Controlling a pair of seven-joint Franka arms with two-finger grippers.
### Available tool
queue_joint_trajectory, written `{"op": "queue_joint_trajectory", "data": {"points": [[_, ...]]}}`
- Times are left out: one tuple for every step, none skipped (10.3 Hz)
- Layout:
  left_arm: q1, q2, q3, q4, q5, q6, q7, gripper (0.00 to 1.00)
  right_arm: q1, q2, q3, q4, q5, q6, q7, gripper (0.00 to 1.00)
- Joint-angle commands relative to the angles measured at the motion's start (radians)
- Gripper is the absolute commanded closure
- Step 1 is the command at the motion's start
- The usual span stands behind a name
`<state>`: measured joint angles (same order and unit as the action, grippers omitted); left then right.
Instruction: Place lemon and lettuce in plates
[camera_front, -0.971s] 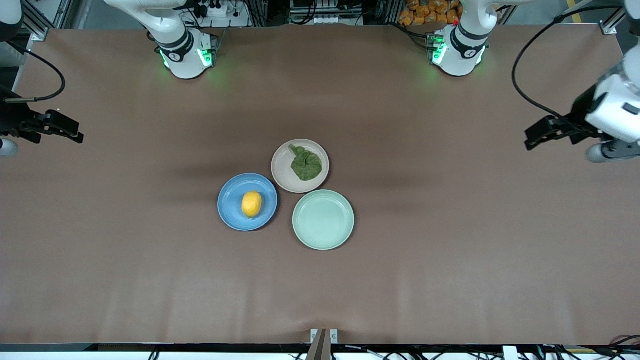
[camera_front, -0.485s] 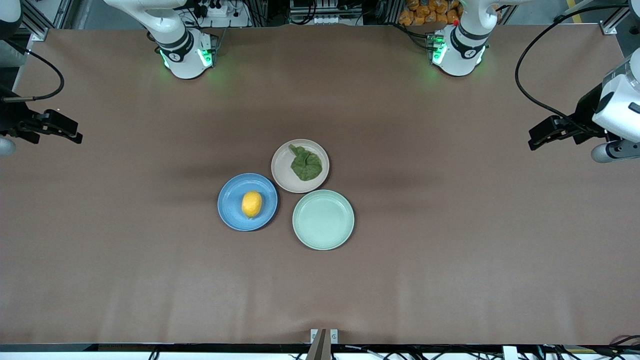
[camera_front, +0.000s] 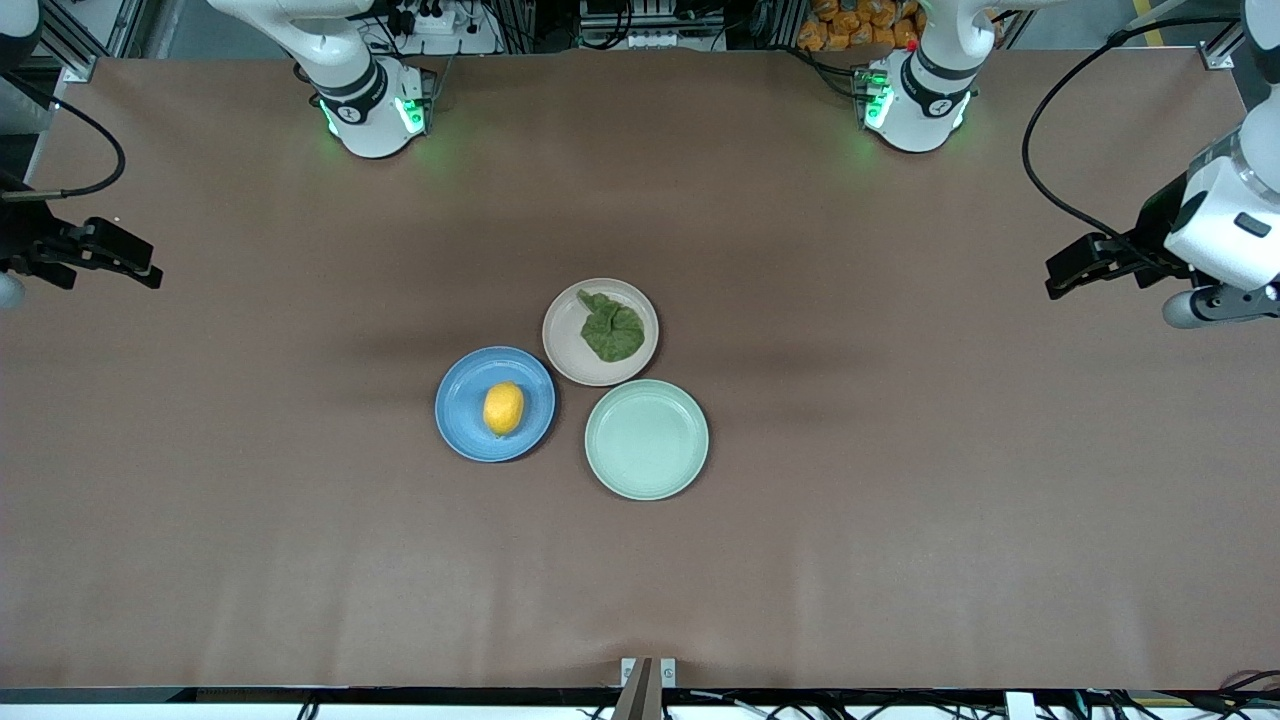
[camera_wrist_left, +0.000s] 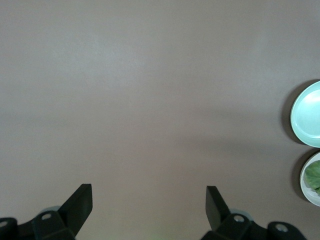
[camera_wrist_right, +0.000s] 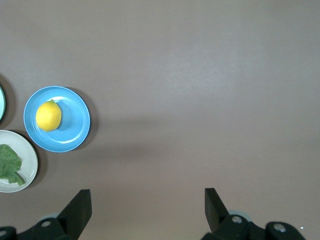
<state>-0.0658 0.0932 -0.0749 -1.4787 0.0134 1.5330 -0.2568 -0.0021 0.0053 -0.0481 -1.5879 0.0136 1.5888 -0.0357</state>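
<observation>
The yellow lemon (camera_front: 503, 408) lies in the blue plate (camera_front: 462, 432); both also show in the right wrist view, lemon (camera_wrist_right: 48, 115) in blue plate (camera_wrist_right: 75, 127). The dark green lettuce (camera_front: 611, 328) lies in the beige-pink plate (camera_front: 566, 350), beside the blue plate; its leaf (camera_wrist_left: 315, 175) shows at the edge of the left wrist view. My left gripper (camera_front: 1062, 275) is open and empty, high over the left arm's end of the table. My right gripper (camera_front: 140, 268) is open and empty over the right arm's end.
An empty pale mint-green plate (camera_front: 646, 439) sits against the beige-pink plate, nearer to the front camera. The brown table (camera_front: 900, 500) spreads wide around the three plates. The arm bases (camera_front: 372, 100) stand along the table's top edge.
The left gripper shifted slightly over its end of the table. The right gripper drew a little farther toward its end. Plates, lemon and lettuce have not moved.
</observation>
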Motion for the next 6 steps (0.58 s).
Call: {"op": "queue_joint_trajectory", "data": {"points": [[0.003,-0.004,0.000,-0.005,-0.009,-0.011,0.022,0.00,0.001,-0.016,0.001,-0.001,0.006,-0.003,0.017,0.00],[-0.002,-0.001,0.000,0.000,-0.001,-0.010,0.024,0.00,0.001,-0.016,0.001,-0.001,0.006,-0.003,0.017,0.00],[0.000,-0.001,0.001,0.001,-0.001,-0.010,0.030,0.00,0.001,-0.014,0.001,-0.001,0.006,-0.003,0.017,0.00],[0.000,0.000,0.004,0.003,-0.001,-0.008,0.053,0.00,0.001,-0.014,-0.001,0.000,0.006,-0.003,0.017,0.00],[-0.002,0.000,0.004,0.003,-0.001,-0.004,0.059,0.00,-0.001,-0.014,0.001,-0.001,0.008,-0.003,0.017,0.00],[-0.003,0.002,0.004,0.003,-0.001,-0.001,0.062,0.00,-0.001,-0.014,-0.001,-0.001,0.006,-0.003,0.017,0.00]]}}
